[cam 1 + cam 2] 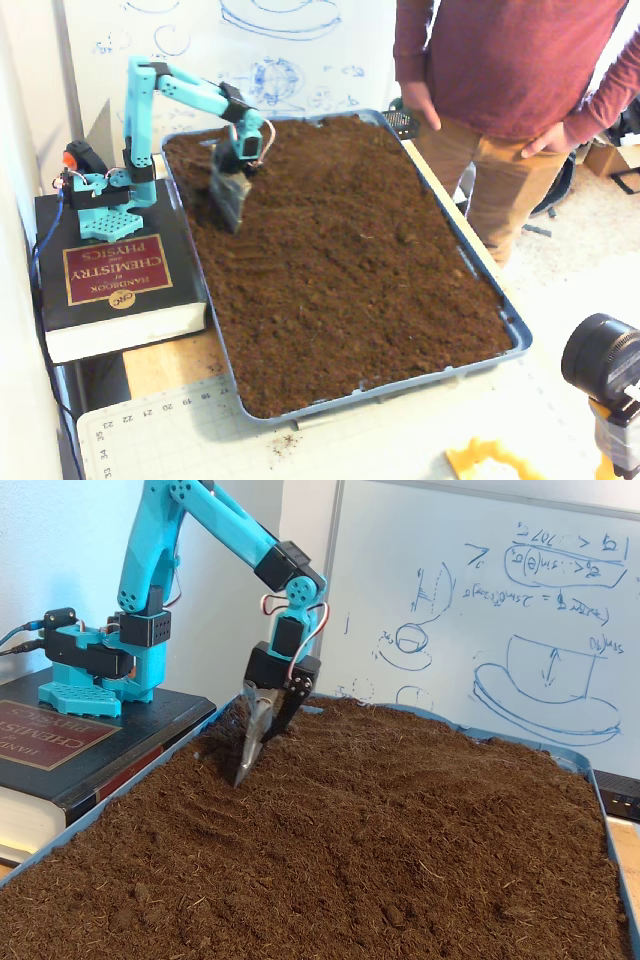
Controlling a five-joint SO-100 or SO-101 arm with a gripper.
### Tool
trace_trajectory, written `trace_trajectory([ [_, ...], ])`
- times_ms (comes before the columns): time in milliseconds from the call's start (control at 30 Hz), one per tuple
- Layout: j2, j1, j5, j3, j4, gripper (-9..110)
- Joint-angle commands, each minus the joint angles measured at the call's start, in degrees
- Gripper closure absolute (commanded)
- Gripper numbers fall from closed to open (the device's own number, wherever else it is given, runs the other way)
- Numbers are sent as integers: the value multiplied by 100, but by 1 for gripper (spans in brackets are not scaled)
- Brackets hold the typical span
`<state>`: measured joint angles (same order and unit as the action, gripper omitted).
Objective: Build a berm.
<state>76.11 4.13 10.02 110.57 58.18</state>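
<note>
Only the first digging stroke, blade (250,745) clamped in the gripper (262,742) and entering flat soil (350,260); no berm yet; next, pushing soil into a ridge.

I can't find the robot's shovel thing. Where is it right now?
In both fixed views, the metal scoop touches the soil at the tray's left side, near the big book.

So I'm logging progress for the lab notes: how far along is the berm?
Barely begun. Done: nothing that reads as a ridge; the soil in the blue tray lies roughly level, with only faint furrows. In hand: the gripper carries a metal scoop blade whose tip meets the soil near the tray's arm-side edge. Left: piling soil into a long raised ridge.
</note>
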Motion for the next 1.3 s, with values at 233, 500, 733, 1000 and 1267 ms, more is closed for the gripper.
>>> trace_trajectory([
  [233,-826,-35,-53,-2294,-70,101],
  [500,-826,-70,-62,-3366,-70,101],
  [733,-9,-343,-62,-3480,44,101],
  [1000,2083,-343,-62,-2285,1679,101],
  [1267,3226,-633,-35,334,2083,101],
])
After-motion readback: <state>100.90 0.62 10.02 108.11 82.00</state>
